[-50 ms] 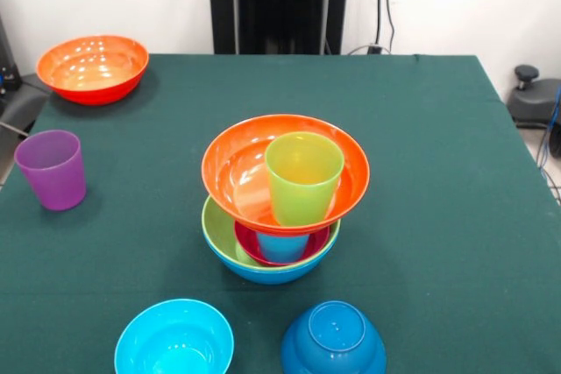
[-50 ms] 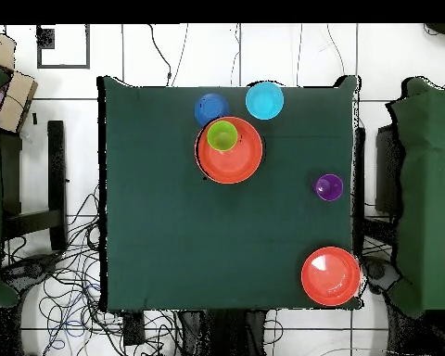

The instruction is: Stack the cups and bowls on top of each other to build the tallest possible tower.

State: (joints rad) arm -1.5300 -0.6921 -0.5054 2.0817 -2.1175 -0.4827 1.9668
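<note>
The tower (image 1: 276,216) stands mid-table: a large blue bowl (image 1: 272,273) at the bottom, a lime green bowl (image 1: 219,234) in it, a magenta small bowl (image 1: 250,247) holding a light blue cup (image 1: 282,247), then a tilted orange bowl (image 1: 237,168) with the lime green cup (image 1: 302,177) upright inside. From overhead the tower shows as the orange bowl (image 2: 234,156) with the green cup (image 2: 222,136). A purple cup (image 1: 53,168) (image 2: 328,187) stands apart. A second orange bowl (image 1: 92,67) (image 2: 330,275) sits at a corner. No gripper shows in either view.
A cyan small bowl (image 1: 173,339) (image 2: 264,100) sits upright at the front edge, and a dark blue small bowl (image 1: 333,339) (image 2: 210,108) lies upside down beside it. The green table cloth (image 1: 438,172) runs to its edges on all sides.
</note>
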